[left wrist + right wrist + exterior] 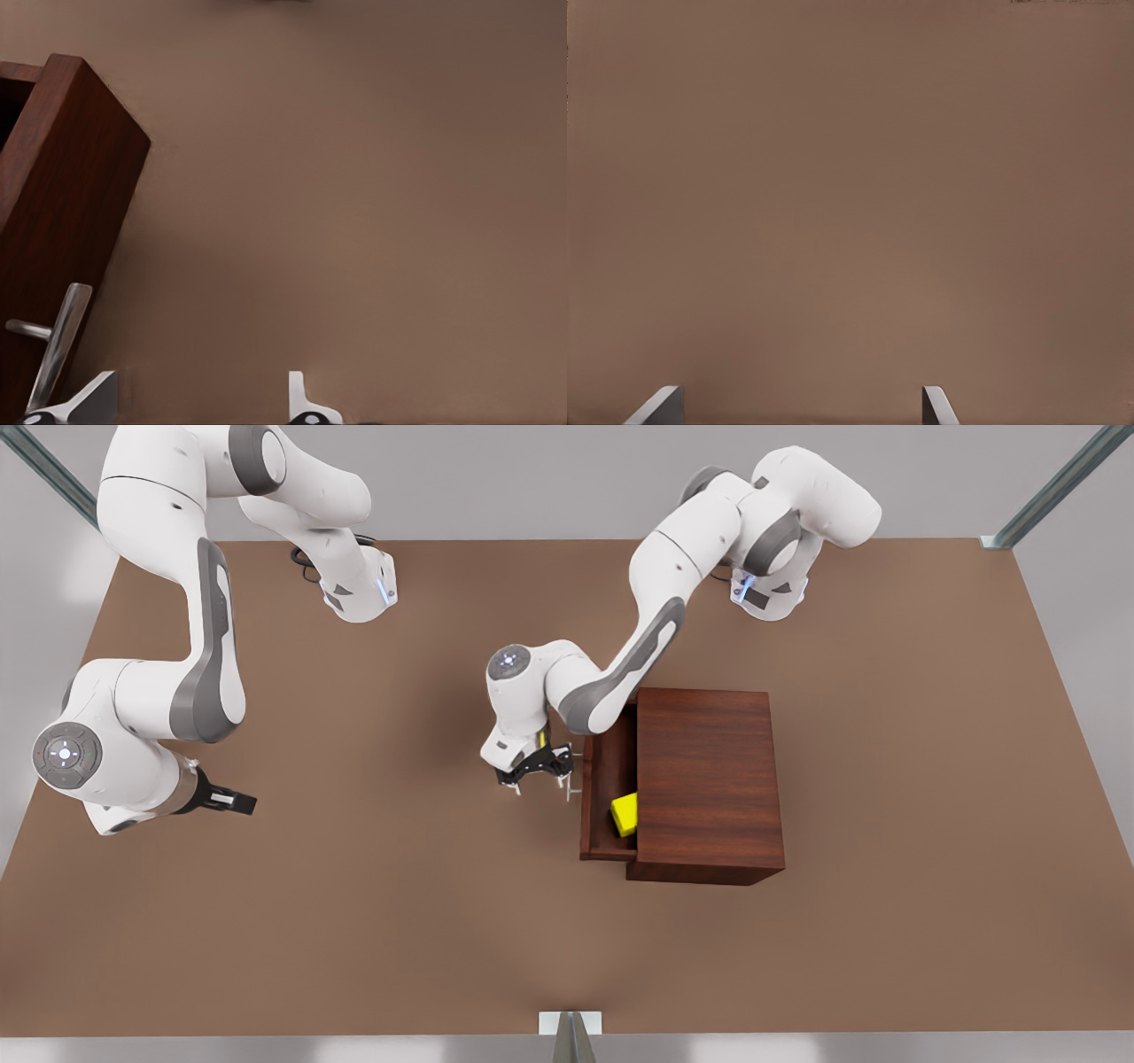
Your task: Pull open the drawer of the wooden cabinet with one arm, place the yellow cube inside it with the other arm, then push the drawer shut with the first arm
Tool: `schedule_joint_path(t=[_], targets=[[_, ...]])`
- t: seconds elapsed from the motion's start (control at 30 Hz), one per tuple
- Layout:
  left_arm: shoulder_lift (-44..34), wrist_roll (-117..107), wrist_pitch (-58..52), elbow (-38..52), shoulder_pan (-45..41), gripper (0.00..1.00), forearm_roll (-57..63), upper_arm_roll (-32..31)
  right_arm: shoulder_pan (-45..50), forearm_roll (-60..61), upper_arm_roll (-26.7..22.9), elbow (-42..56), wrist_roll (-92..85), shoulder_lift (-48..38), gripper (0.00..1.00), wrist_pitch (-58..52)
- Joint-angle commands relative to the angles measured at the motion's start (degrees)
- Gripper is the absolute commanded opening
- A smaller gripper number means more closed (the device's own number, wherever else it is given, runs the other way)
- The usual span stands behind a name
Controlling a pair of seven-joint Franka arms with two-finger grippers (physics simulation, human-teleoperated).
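Cube lies in the open drawer; left gripper hovers spread beside the handle.
The rigid drawer should slide shut when pushed flat on its front; right gripper waits, spread, empty.

We see bare table all round the right gripper — free passage. The left gripper, fingers apart, has the part-open drawer and handle beside it.

My wooden cabinet shows dark reddish-brown wood with horizontal grain and a soft satin sheen. The drawer matches it; its handle is thin brushed silver metal. The yellow cube looks smooth and plain. The table is matt brown.
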Motion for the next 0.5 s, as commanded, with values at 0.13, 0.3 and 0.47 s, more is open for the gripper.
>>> schedule_joint_path(t=[0.13, 0.3, 0.47], targets=[[-4.4, 4.9, 3.5, -6.8, 1.6, 1.00, -0.3, 0.0, 0.0, 0.1, -0.1, 0.0, -9.4, -0.1, 1.00, 0.0], [-8.8, 9.0, 6.9, -14.8, 4.2, 1.00, -0.3, 0.0, 0.0, 0.0, 0.0, 0.1, -9.4, -0.1, 1.00, 0.0], [-10.5, 11.5, 7.1, -17.4, 5.3, 1.00, -0.2, 0.1, 0.0, -0.1, 0.0, 0.0, -9.4, -0.1, 1.00, 0.0]])
